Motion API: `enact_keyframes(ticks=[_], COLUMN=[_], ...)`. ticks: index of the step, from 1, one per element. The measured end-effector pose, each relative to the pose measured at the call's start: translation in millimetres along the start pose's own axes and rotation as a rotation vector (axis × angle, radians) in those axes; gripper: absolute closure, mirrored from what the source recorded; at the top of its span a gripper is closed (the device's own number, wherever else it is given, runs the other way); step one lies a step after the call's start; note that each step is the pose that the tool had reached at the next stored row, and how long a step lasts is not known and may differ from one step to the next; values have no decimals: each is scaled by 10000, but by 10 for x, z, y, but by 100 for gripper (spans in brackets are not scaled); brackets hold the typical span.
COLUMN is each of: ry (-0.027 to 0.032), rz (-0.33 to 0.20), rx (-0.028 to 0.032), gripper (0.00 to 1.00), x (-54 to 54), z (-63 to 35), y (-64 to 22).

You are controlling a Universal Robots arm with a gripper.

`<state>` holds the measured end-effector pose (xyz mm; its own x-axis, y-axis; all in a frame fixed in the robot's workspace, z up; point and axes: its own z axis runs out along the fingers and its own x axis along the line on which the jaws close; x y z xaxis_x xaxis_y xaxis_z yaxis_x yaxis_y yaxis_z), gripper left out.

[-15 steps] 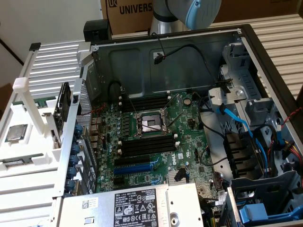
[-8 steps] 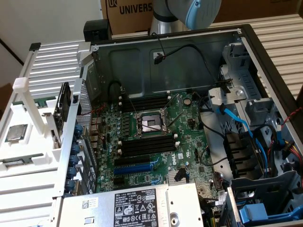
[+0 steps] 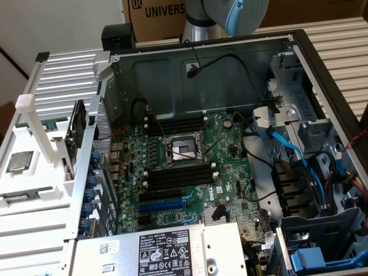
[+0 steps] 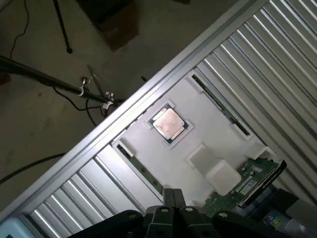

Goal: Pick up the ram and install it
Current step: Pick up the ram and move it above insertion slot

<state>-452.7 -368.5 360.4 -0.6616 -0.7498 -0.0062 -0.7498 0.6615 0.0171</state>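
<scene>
At 8 o'clock in the ext. view, a white fixture [image 3: 43, 172] on the slatted table [image 3: 69, 75] carries the loose parts. The ram [image 3: 23, 197] sits in a slot w/ its long axis running 9-to-3, at 6 o'clock of a bare CPU [image 3: 18, 162]. A second green stick [image 3: 35, 122] lies parallel at the CPU's 12 o'clock, and an expansion card stands on edge at its 2 o'clock.

From the wrist cam, the gripper [image 4: 168, 197] hangs above that fixture, fingers pinched together on nothing. The ram [image 4: 141, 168] is just beside the tips and stretches away from them toward the table's edge rail [image 4: 143, 99]. The second green stick [image 4: 220, 106] is well apart, beyond the CPU [image 4: 168, 123]. Ram not yet lifted, by the look of it.

Centre frame, the open PC case [image 3: 161, 63] holds the green mobo [image 3: 230, 172]. Its CPU socket [image 3: 179, 150] has no chip in it. Black memory slots [image 3: 175, 123] w/ white end clips flank the socket at 12 and 6 o'clock, all apparently vacant. At 6 o'clock of the frame a labelled metal box [image 3: 167, 250] covers the board's near edge. At 3 to 4 o'clock, blue cables [image 3: 290, 150] snake past the grey drive bays [image 3: 305, 129].
</scene>
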Motion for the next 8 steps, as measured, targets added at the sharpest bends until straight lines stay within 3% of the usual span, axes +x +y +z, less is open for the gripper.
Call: enact_keyframes(ticks=[1, 8], ry=[12, 35], rz=[-731, -2006], rx=[-4, -12], gripper=[90, 90], x=[0, 1], z=[15, 83], y=[0, -1])
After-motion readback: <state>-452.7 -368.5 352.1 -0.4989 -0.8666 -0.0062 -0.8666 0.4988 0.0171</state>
